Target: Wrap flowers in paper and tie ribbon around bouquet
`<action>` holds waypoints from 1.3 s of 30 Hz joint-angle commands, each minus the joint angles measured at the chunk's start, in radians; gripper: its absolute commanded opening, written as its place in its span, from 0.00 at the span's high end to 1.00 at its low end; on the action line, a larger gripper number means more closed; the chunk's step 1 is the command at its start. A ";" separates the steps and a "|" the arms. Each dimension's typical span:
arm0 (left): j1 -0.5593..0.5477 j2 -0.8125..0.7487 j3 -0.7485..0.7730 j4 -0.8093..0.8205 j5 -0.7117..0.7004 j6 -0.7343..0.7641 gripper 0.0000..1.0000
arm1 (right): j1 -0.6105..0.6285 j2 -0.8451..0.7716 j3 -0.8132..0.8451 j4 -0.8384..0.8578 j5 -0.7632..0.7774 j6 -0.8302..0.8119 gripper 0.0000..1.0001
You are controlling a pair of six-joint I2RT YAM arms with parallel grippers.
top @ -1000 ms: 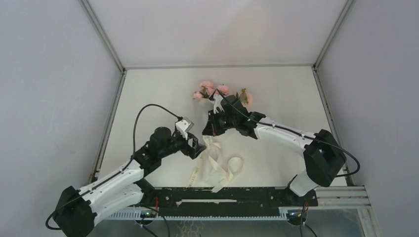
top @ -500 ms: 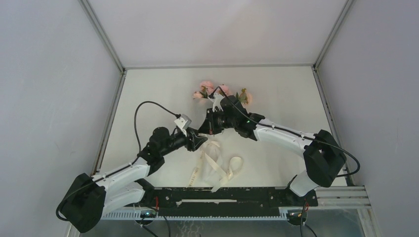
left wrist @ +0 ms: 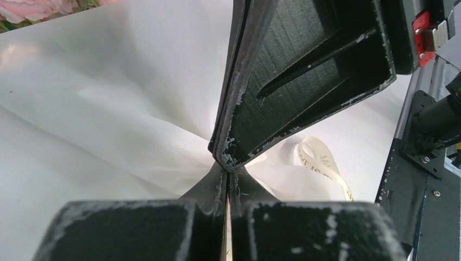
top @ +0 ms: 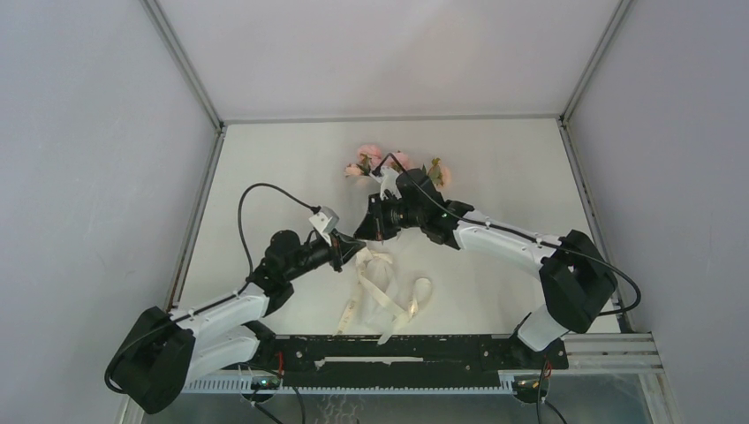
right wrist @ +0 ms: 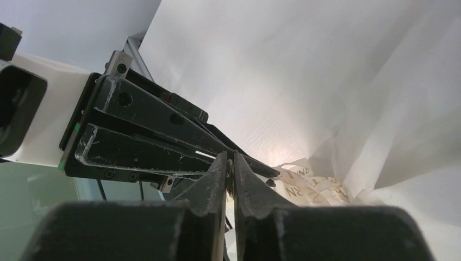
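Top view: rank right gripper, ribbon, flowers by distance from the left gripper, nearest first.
1. right gripper: tip to tip with the left gripper.
2. ribbon: just on the near side, to its right.
3. flowers: far side, beyond the right gripper.

The left gripper (left wrist: pixel 227 187), its fingers pressed together on a thin pale sliver, meets the right gripper (left wrist: pixel 225 156) tip to tip where creases of the white paper (left wrist: pixel 108 109) gather, with pink roses (left wrist: pixel 27 8) at top left and a lettered ribbon (left wrist: pixel 322 162) loop at right.
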 commanded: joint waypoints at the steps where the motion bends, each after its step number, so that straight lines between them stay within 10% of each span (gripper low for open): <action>1: 0.012 -0.001 -0.022 0.092 -0.006 -0.024 1.00 | -0.028 -0.060 0.004 0.005 -0.068 -0.096 0.74; 6: 0.029 -0.008 -0.038 0.109 -0.032 -0.042 1.00 | -0.067 -0.086 0.004 -0.151 -0.076 -0.286 0.49; 22: 0.046 -0.029 -0.092 0.163 -0.069 -0.044 1.00 | -0.066 0.112 -0.009 -0.118 -0.096 -0.524 0.39; 25: 0.054 -0.024 -0.092 0.164 -0.070 -0.047 1.00 | -0.071 0.130 -0.009 -0.118 -0.091 -0.524 0.47; 31: 0.060 -0.002 -0.088 0.173 -0.102 -0.035 1.00 | -0.079 0.094 -0.010 -0.160 -0.097 -0.525 0.99; 39: 0.061 0.127 -0.064 0.238 -0.105 0.116 1.00 | -0.078 -0.073 -0.111 -0.168 -0.218 -0.471 1.00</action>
